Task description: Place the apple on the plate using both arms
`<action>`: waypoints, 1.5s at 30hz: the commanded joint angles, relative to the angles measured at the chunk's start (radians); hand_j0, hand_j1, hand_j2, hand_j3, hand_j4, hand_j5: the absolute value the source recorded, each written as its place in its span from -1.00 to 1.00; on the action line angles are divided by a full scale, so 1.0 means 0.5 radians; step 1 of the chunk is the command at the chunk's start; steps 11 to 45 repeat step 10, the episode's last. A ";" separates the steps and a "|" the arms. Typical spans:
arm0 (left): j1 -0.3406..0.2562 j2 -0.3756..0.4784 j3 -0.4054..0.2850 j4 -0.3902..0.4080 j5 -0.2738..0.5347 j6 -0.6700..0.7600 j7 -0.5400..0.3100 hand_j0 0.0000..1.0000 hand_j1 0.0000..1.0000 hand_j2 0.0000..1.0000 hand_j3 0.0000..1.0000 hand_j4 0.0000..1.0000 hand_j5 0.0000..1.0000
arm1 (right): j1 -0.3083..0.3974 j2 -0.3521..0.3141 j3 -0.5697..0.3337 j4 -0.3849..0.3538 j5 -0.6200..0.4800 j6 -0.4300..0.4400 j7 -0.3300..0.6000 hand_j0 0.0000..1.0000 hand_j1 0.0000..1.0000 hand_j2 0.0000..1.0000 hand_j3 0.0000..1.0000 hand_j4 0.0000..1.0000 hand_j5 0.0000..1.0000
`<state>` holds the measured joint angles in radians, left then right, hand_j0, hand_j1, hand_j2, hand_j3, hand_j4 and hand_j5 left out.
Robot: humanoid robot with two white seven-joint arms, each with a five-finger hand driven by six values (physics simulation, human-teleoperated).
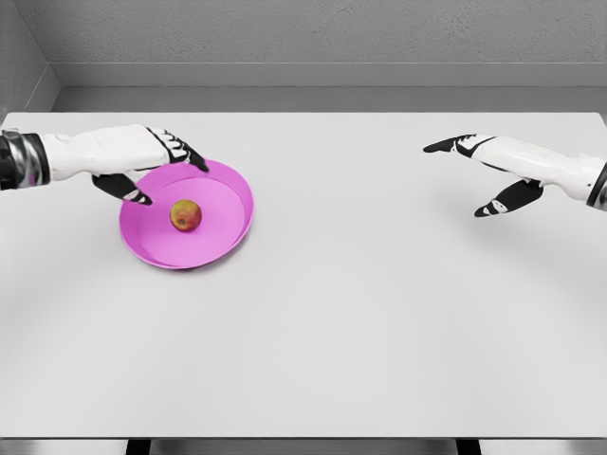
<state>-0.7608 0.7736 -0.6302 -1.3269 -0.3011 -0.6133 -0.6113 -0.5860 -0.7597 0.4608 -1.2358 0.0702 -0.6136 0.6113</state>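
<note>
On the left, our left hand point(142, 163) reaches in from the picture's edge and hangs over the far-left rim of the plate point(232, 190). Its fingers are loosely spread, the thumb dropped below the palm toward the rim, and they hold nothing. We cannot tell whether the thumb tip touches the plate or only hovers above it.

Just to the right of that hand, the apple point(186, 215) sits inside the pink plate, a little left of its middle, apart from our fingers. By how things lie, the apple is already where the task wants it, so we judge the job to be done or all but done.

If we had to take the apple up again, we would expect it to be firm, smooth and fairly light, a round thing that rolls readily in a shallow dish. We would close on it from opposite sides across its widest part, thumb against fingers, and not push from one side only, since it could slide or roll toward the rim. The plate looks thin and light and might shift if nudged.

Past a wide stretch of bare white table point(360, 313), our right hand point(493, 175) hovers well apart from the plate, fingers stretched and open, thumb hanging below, holding nothing
</note>
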 commanded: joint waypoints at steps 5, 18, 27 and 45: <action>-0.049 -0.013 0.153 0.773 0.360 0.005 0.001 1.00 1.00 1.00 1.00 1.00 1.00 | 0.006 0.001 -0.001 -0.001 -0.015 0.006 -0.001 1.00 1.00 1.00 1.00 1.00 1.00; -0.046 -0.013 0.171 0.807 0.363 0.005 0.001 1.00 1.00 1.00 1.00 1.00 1.00 | 0.006 0.001 -0.001 -0.001 -0.015 0.006 -0.001 1.00 1.00 1.00 1.00 1.00 1.00; -0.046 -0.013 0.171 0.807 0.363 0.005 0.001 1.00 1.00 1.00 1.00 1.00 1.00 | 0.006 0.001 -0.001 -0.001 -0.015 0.006 -0.001 1.00 1.00 1.00 1.00 1.00 1.00; -0.046 -0.013 0.171 0.807 0.363 0.005 0.001 1.00 1.00 1.00 1.00 1.00 1.00 | 0.006 0.001 -0.001 -0.001 -0.015 0.006 -0.001 1.00 1.00 1.00 1.00 1.00 1.00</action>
